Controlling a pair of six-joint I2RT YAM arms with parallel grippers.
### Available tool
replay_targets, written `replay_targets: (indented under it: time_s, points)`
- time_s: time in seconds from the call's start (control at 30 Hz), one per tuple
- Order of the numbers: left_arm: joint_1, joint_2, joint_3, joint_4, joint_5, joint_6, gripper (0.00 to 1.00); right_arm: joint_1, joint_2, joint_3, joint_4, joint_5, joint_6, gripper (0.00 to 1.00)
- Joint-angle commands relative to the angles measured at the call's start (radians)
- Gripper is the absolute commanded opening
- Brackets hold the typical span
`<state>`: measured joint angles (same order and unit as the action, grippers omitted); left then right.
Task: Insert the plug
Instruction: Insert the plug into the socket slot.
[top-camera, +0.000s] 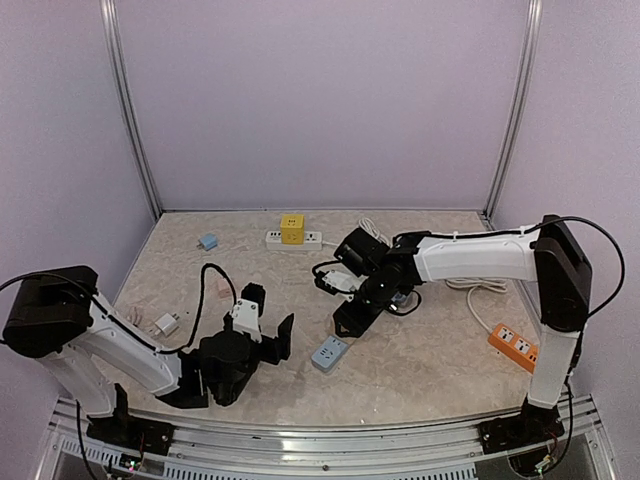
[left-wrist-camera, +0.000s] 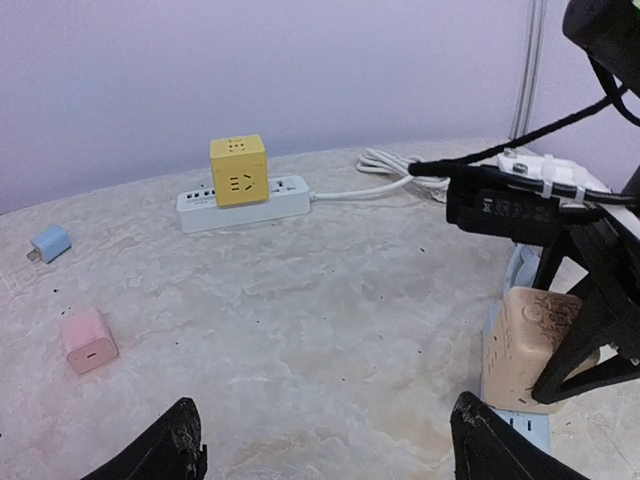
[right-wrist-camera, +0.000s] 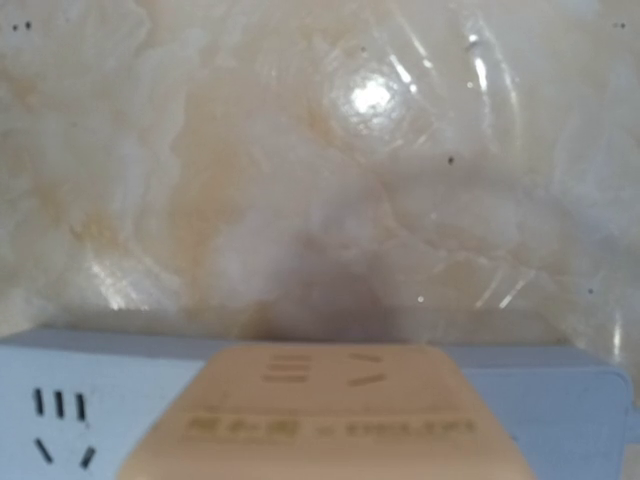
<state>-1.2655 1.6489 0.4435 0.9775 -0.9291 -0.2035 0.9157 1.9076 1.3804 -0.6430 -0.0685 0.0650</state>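
Clearly the right hand (top-camera: 350, 322) is clamped on the beige plug (left-wrist-camera: 522, 340), holding it upright against the top of the blue-grey power strip (top-camera: 330, 352) near the middle of the desk (left-wrist-camera: 330, 300). Whether its prongs are fully seated I cannot tell. The plug's upper face carries socket slots and one line of print, too blurred to read. Round embossed marks on its side are also illegible. The left hand (top-camera: 270, 315) hovers just beside the strip, fingers apart and holding nothing. Farther back, a yellow cube (left-wrist-camera: 238, 172) sits on a white strip (left-wrist-camera: 285, 200); its faces show socket slots but no wording.
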Motion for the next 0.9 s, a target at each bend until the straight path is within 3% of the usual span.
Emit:
replay_targets:
  time_s: [0.0, 0.2, 0.6, 0.87]
  points:
    - [0.025, -0.096, -0.029, -0.129, -0.059, -0.103, 0.81, 0.009, 0.12, -0.105, -0.002, 0.005, 0.014, 0.0]
    - [0.057, -0.191, -0.055, -0.2, -0.065, -0.153, 0.81, 0.012, 0.125, -0.131, 0.026, 0.016, 0.029, 0.0]
    - [0.07, -0.239, -0.055, -0.251, -0.056, -0.173, 0.81, 0.012, 0.095, -0.102, 0.017, 0.033, 0.035, 0.0]
    - [0.073, -0.235, -0.053, -0.26, -0.051, -0.185, 0.81, 0.012, 0.065, -0.058, -0.022, 0.061, 0.03, 0.1]
